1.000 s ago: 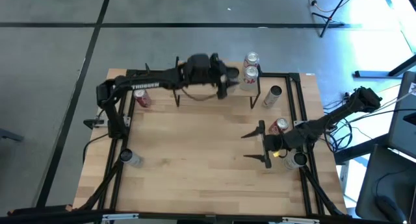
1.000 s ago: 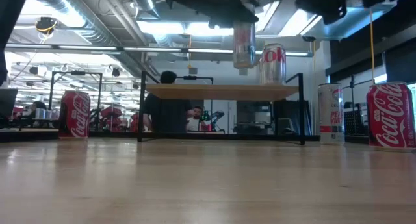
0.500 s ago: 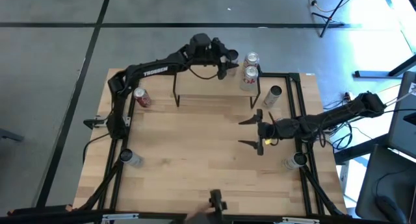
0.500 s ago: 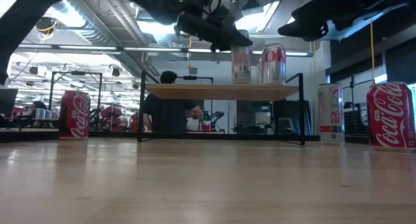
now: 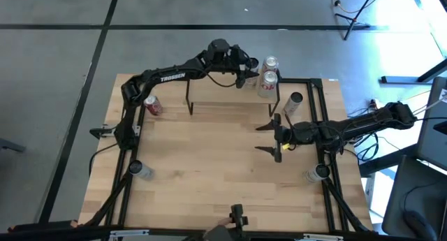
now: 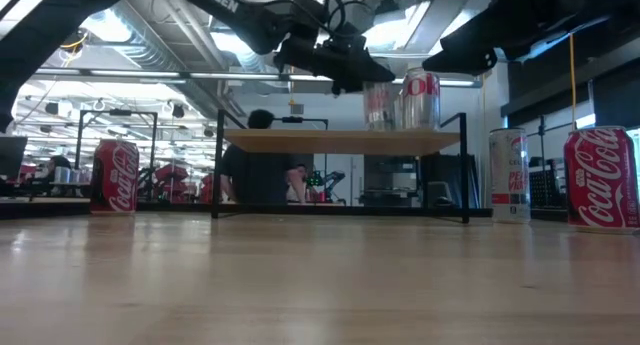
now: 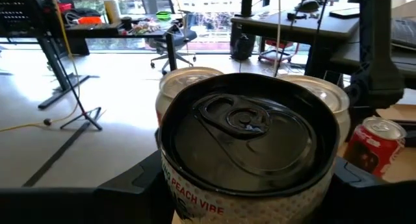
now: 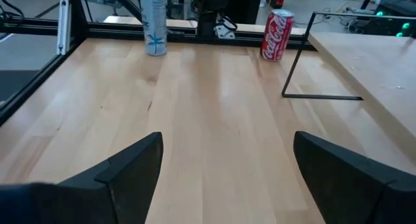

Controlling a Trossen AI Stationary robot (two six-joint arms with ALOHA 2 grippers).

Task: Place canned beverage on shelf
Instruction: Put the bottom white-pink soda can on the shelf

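A white "Peach Vibe" can [image 7: 247, 146], the canned beverage, stands upright between the fingers of my left gripper [image 5: 246, 72] at the far side of the table. In the low view this can [image 6: 377, 105] has its bottom level with the top of the shelf [image 6: 300, 140], beside a Diet Coke can [image 6: 420, 98]. Whether it rests on the board I cannot tell. Two other cans [image 5: 269, 72] stand on the shelf's right end. My right gripper [image 5: 272, 137] hangs open over the table's right half, with nothing between its fingers [image 8: 130, 169]. My left gripper pinches the can's side wall [image 7: 168, 175] between its two fingers, one on each side, below the rim. The fingers come nearly level from the table's left. The can stays upright, top up, over the shelf board.
On the table stand a red Coke can [image 5: 152, 105] at the far left, a pale can [image 5: 140, 170] near left, a white can [image 5: 295, 101] right of the shelf, another can [image 5: 318, 172] near right and a red Coke can [image 6: 600, 180].
My left gripper has swung toward the far edge and gone down, taking the can from above the shelf to board level beside the Diet Coke can. My right gripper has drifted toward the far edge, still open.
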